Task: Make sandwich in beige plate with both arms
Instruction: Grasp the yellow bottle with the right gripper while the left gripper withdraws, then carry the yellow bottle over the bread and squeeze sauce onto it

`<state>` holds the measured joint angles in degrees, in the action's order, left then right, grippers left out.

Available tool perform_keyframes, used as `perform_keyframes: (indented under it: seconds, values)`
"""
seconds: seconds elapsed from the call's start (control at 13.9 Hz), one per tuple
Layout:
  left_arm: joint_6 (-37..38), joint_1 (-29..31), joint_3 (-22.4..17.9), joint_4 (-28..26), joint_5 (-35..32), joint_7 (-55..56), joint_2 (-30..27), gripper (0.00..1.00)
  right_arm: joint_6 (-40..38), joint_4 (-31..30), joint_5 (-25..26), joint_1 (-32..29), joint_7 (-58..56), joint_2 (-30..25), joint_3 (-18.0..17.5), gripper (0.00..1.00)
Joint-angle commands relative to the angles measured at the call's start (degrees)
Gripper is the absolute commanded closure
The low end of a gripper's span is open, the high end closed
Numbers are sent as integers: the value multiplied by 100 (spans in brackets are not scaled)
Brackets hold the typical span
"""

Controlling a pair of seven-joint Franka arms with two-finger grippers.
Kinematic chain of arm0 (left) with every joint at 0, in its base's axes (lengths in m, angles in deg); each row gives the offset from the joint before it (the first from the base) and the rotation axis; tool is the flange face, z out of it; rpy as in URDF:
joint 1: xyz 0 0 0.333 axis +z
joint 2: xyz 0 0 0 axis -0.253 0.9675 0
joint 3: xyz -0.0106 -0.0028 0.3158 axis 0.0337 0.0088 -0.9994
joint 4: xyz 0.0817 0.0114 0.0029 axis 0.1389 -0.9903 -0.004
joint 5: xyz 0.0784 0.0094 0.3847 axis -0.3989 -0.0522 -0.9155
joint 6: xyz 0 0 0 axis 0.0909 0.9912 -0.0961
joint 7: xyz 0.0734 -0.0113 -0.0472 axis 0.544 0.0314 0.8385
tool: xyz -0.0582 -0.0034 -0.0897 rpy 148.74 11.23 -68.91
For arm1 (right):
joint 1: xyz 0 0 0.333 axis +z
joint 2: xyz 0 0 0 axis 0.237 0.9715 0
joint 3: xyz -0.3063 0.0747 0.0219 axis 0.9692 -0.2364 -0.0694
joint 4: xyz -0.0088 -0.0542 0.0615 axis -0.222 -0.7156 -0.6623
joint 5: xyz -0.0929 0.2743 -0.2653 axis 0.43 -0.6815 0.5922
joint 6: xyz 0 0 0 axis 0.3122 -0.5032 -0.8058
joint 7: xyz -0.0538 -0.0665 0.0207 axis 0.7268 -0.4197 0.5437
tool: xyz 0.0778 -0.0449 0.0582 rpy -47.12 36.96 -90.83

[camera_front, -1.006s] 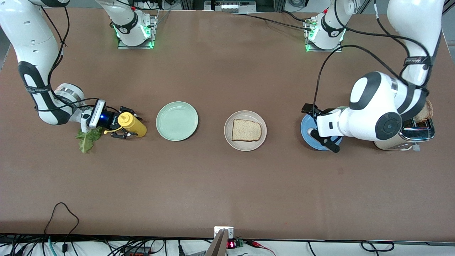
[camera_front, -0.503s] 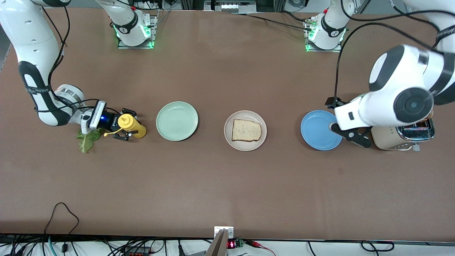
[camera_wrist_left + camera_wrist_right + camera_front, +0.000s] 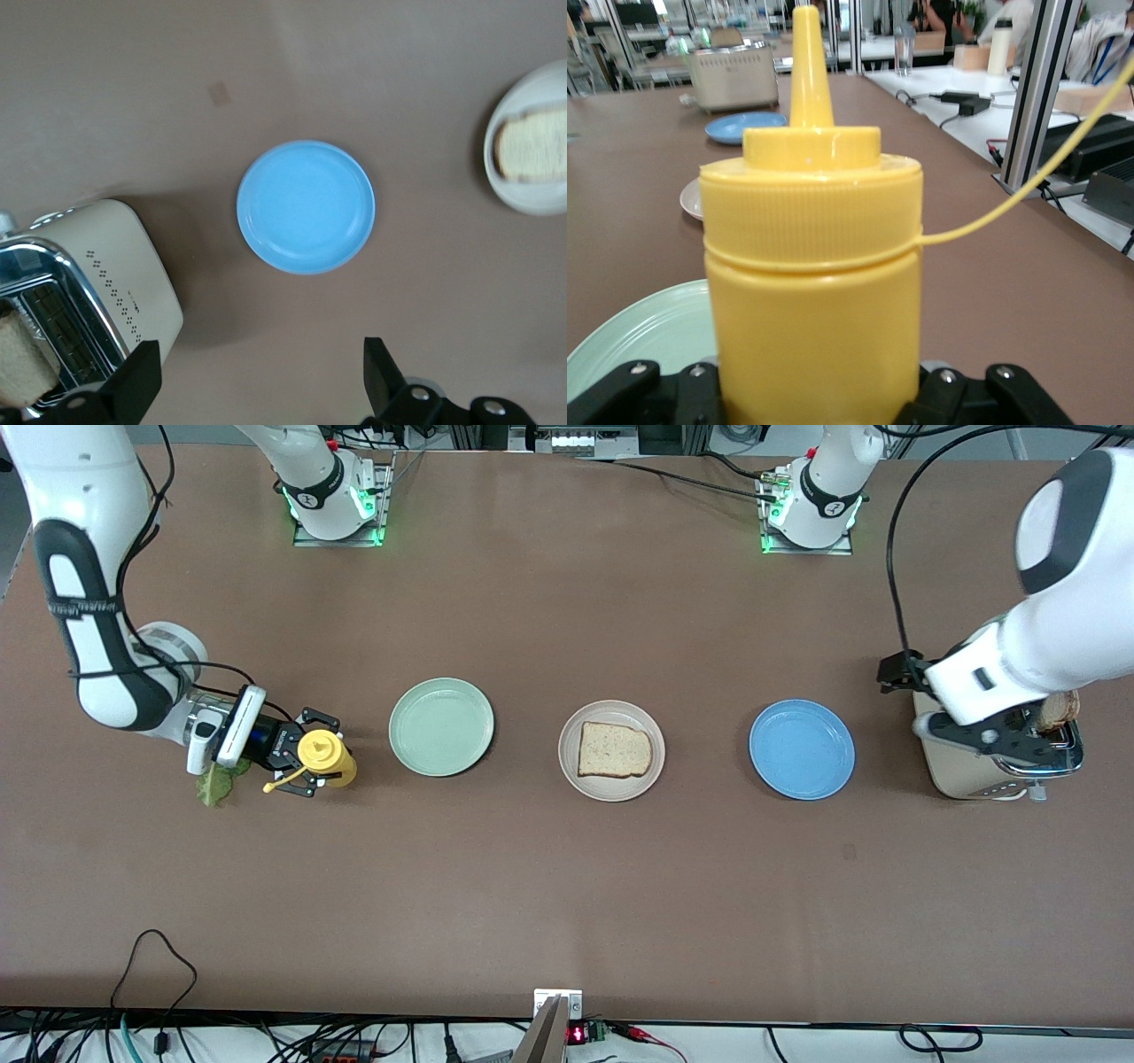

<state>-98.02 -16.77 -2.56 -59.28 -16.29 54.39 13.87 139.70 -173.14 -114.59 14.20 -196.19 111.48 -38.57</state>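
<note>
Brown table [image 3: 549, 886], front view: beige plate [image 3: 611, 788] with one bread slice [image 3: 614, 749] sits between mint-green plate [image 3: 441, 726] and blue plate [image 3: 802, 749]. Right gripper [image 3: 306, 763] is clamped on a yellow squeeze bottle [image 3: 328, 757] beside the mint-green plate, half hiding a lettuce leaf [image 3: 211, 786].

Left wrist view: left gripper [image 3: 261, 385] spread wide, empty, above the toaster [image 3: 84, 292]; toast [image 3: 19, 363] cut off.

Right wrist view: bottle fills the frame.
</note>
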Motion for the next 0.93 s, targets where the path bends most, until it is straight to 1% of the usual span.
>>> perform_keyframes:
  seconds: [0.0, 0.07, 0.14, 0.29, 0.43, 0.5, 0.65, 0.79, 0.86]
  values:
    - [-892, -123, -227, -1246, 136, 556, -1026, 0, 834, -76, 645, 547, 988, -602, 58, 63]
    - [-1095, -114, -236, -1406, 118, 505, -1194, 0, 1098, -58, 969, 714, 1391, -716, 58, 63]
    - [-1141, -114, -236, -1494, 101, 487, -1326, 0, 1292, -15, 1268, 855, 1744, -787, 58, 63]
    - [-1045, -114, -227, -1539, 74, 495, -1354, 0, 1652, 143, 2049, 1189, 2569, -858, 58, 63]
    - [-800, -61, -210, -1425, 74, 478, -1284, 0, 1838, 415, 2919, 1514, 3403, -867, 66, 63]
    - [-781, -52, -210, -1425, 66, 469, -1275, 0, 1865, 538, 3437, 1646, 3930, -858, 66, 63]
    - [-763, -35, -210, -1425, 74, 461, -1275, 0, 1874, 898, 4868, 1980, 5379, -858, 58, 62]
    - [-763, -35, -192, -1390, 74, 460, -1275, 0, 1848, 1127, 6187, 2392, 6750, -849, 49, 61]
    - [-737, -35, -183, -1390, 74, 460, -1275, 0, 1847, 1180, 6689, 2577, 7253, -832, 49, 60]
